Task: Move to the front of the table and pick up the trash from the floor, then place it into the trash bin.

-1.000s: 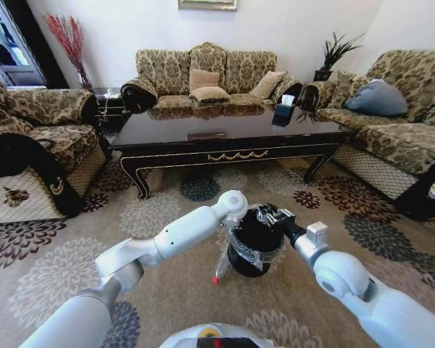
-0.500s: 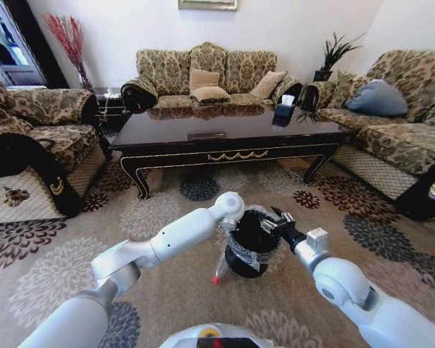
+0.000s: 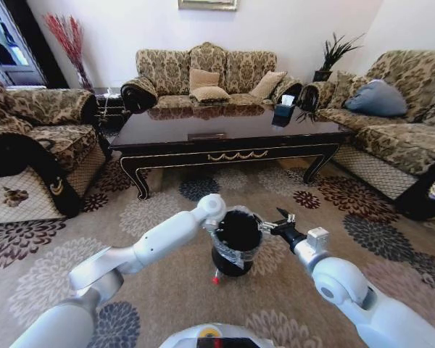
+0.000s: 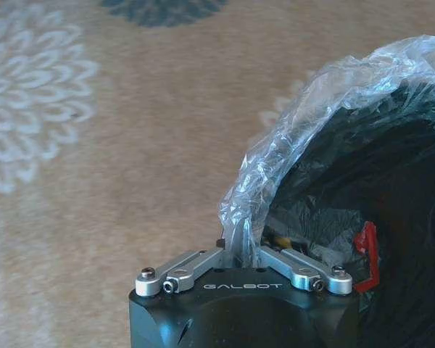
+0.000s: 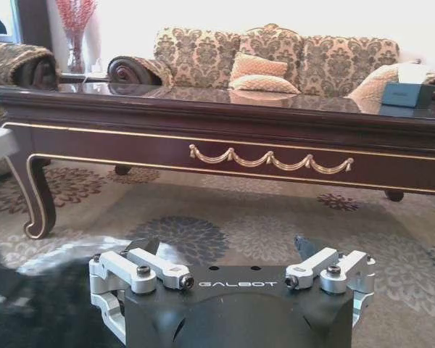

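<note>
On the carpet in front of the bench [image 3: 232, 138], the bin [image 3: 234, 250] stands between my two arms, well short of the bench's front rail. My left end effector [image 4: 241, 255] is closed on the bin's rim: the left wrist view shows both fingers pinched together over the edge of the clear liner [image 4: 326, 101], one inside and one outside the wall. My right end effector [image 3: 277, 223] hovers just beside the opposite side of the rim, fingers spread apart and holding nothing; in the right wrist view it faces the bench's gold scroll ornament [image 5: 270, 159].

Task status, as judged from the current views:
- Approach to the bench: done. The base is parked facing the front rail.
- Trash in the bin: partly done, by the look of it. Inside the bin, a red item [image 4: 365, 254] and a scrap of yellow lie against the dark interior; I cannot tell what these are.
- Trash on the floor: a clear bottle [image 3: 219, 272] with a red cap lies on the carpet touching or just beside the base of the bin, on the side nearest me. It has not been collected.

No paper wad or small scraps can be made out on the carpet. The bottle is what remains, as far as the views show.
</note>
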You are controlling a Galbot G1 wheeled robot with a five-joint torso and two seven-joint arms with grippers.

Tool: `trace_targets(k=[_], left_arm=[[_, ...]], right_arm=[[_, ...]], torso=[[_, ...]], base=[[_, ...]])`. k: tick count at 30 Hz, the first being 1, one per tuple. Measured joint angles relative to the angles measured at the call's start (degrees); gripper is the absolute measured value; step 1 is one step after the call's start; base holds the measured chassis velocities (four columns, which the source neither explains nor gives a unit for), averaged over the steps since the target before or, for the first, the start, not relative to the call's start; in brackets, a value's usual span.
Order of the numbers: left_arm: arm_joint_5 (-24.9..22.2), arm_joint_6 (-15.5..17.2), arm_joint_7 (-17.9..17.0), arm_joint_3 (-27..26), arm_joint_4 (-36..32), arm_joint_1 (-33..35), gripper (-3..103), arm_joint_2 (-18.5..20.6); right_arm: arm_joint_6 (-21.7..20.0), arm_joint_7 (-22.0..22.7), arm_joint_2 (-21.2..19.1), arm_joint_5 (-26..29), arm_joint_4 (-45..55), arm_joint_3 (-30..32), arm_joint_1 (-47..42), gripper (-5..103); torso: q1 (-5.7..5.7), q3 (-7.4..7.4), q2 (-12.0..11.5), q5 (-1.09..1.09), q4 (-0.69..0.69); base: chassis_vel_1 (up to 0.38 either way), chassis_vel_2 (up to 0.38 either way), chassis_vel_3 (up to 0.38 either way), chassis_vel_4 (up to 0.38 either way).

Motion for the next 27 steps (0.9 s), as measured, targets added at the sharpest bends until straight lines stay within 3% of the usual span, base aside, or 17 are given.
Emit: trace_targets(k=[11, 19, 27], left_arm=[[-1.14, 0.48, 1.26, -11.98, -2.48, 6.20, 0, 7.22], [-1.55, 0.53, 3.06, -23.83, -6.96, 15.67, 0, 15.19], [-1.00, 0.55, 5.05, -31.93, -9.84, 24.06, 0, 19.27]], right_arm=[[0.12, 0.36, 2.33, -0.87, -2.91, -0.80, 1.07, 100], [1.55, -1.42, 4.81, -5.81, -10.05, -5.59, 2.14, 100], [2.40, -3.99, 8.09, -11.08, -17.84, -10.33, 3.62, 100]], torso=[[0.00, 0.00, 0.00, -0.01, -0.05], [0.00, 0.00, 0.00, -0.01, -0.02], [-0.01, 0.00, 0.00, 0.00, -0.03]], base=[[0.000, 0.000, 0.000, 0.000], [0.000, 0.000, 0.000, 0.000], [0.000, 0.000, 0.000, 0.000]])
